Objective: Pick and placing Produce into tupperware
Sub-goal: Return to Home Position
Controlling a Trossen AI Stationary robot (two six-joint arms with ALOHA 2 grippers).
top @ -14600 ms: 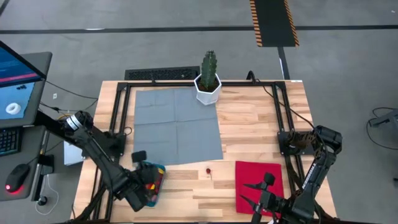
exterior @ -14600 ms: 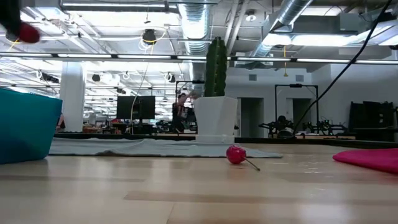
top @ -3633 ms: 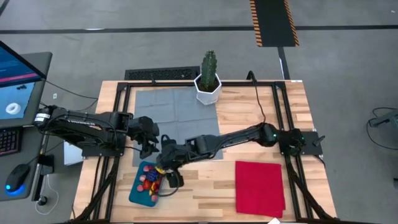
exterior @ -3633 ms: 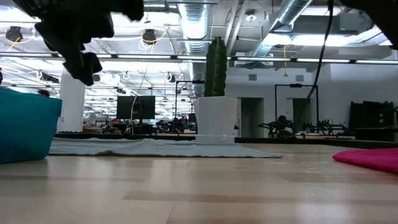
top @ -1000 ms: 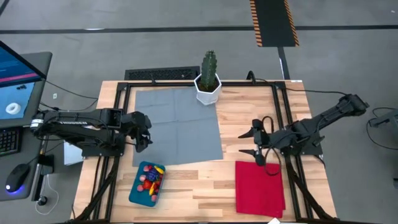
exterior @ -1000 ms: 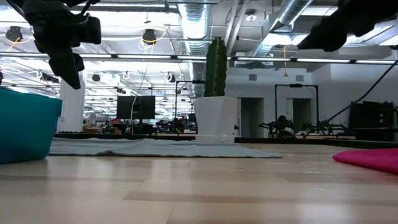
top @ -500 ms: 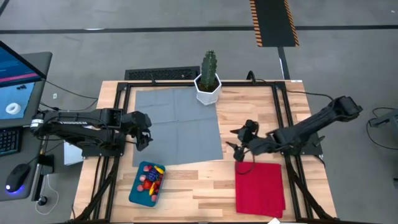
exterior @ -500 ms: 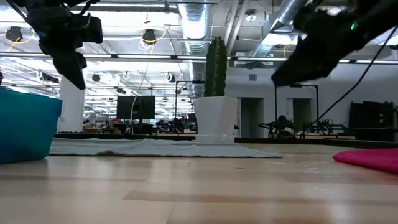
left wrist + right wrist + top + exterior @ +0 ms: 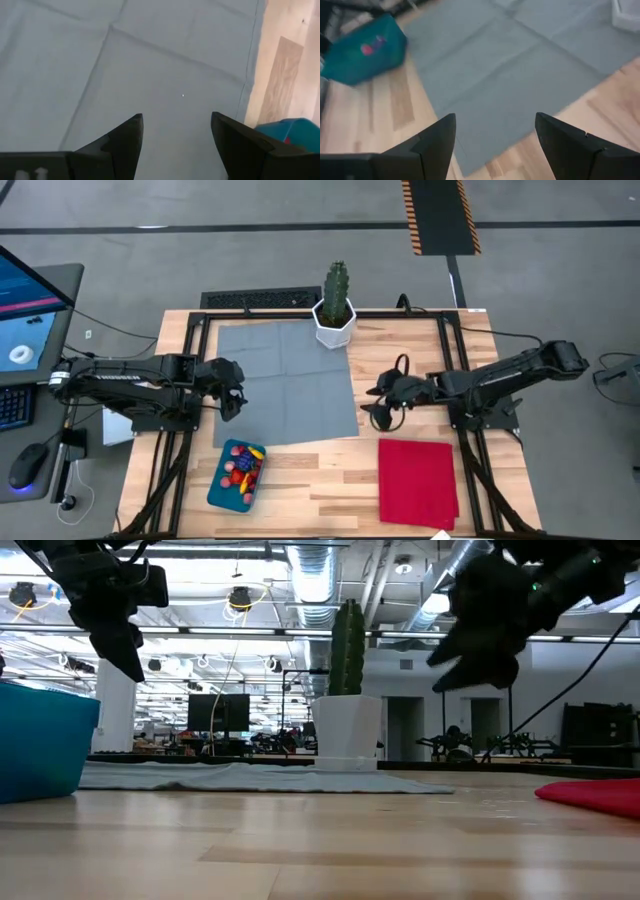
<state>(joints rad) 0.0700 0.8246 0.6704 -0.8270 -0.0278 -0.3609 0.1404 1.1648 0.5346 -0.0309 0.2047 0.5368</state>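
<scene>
**Jaws parted, nothing held**

We see the left gripper (image 9: pixel 232 395) over the grey mat (image 9: pixel 285 380) and the right gripper (image 9: pixel 378 402) just beside it, both spread and empty. The produce (image 9: pixel 240 467) lies in the tupperware (image 9: pixel 214 492), well apart from both (nothing left to fetch, we judge).

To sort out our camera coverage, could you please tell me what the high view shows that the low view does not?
Only the high view shows the toy produce lying inside the tupperware, plus the monitor beside the table. Only the low view shows the room's ceiling ducts. Both show the tupperware, potted cactus, grey mat, red cloth, the left end effector and the right end effector, both raised.
</scene>
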